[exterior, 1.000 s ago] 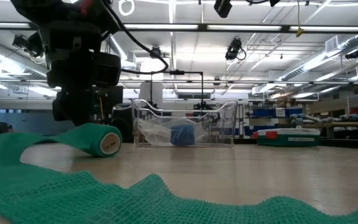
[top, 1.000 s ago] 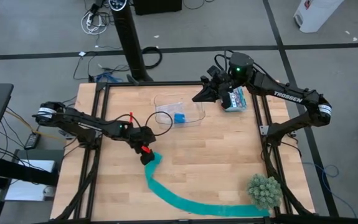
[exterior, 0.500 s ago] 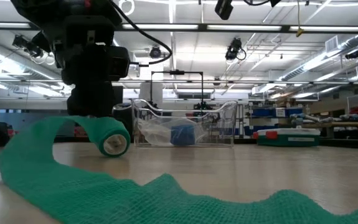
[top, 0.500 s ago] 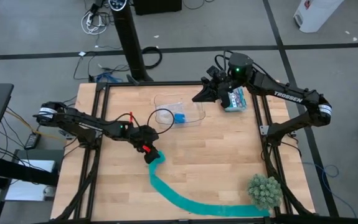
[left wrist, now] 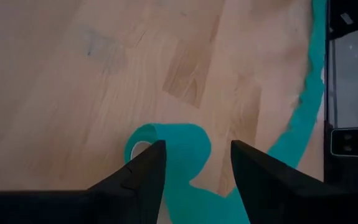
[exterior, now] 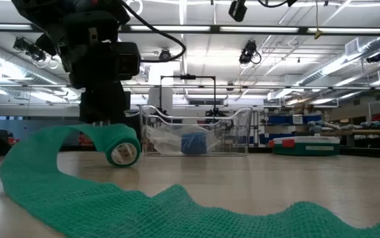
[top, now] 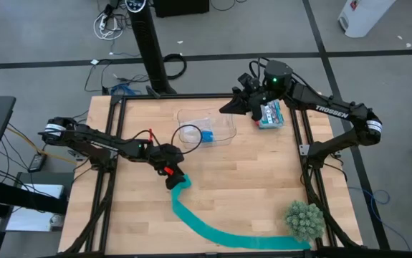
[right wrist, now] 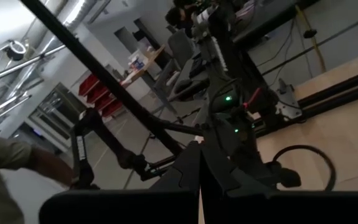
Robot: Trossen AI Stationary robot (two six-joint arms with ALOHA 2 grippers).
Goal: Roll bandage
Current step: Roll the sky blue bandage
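The teal bandage lies as a long ribbon across the near part of the wooden table. Its far end is wound into a small coil that lies on its side. My left gripper stands open right over the coil, pointing down at a slant. In the left wrist view the coil shows just beyond the two fingertips. My right gripper is shut, holds nothing and hangs high over the table's far right part. My left gripper comes at the coil's top from above and from the table's left. One finger overlaps the coil's open end in the wrist view. Whether the fingers touch the coil, I cannot tell.
A clear plastic container with a blue roll stands at the far middle, a black cable loop beside it. A teal-and-white box sits by the right frame rail. A green spiky ball sits near right.
My left gripper has shifted a little toward the table's right edge and rolled about its own line. The coil has moved with it toward the right. The ribbon just behind the coil has risen into an arch off the table; the ribbon's near end has stayed put.
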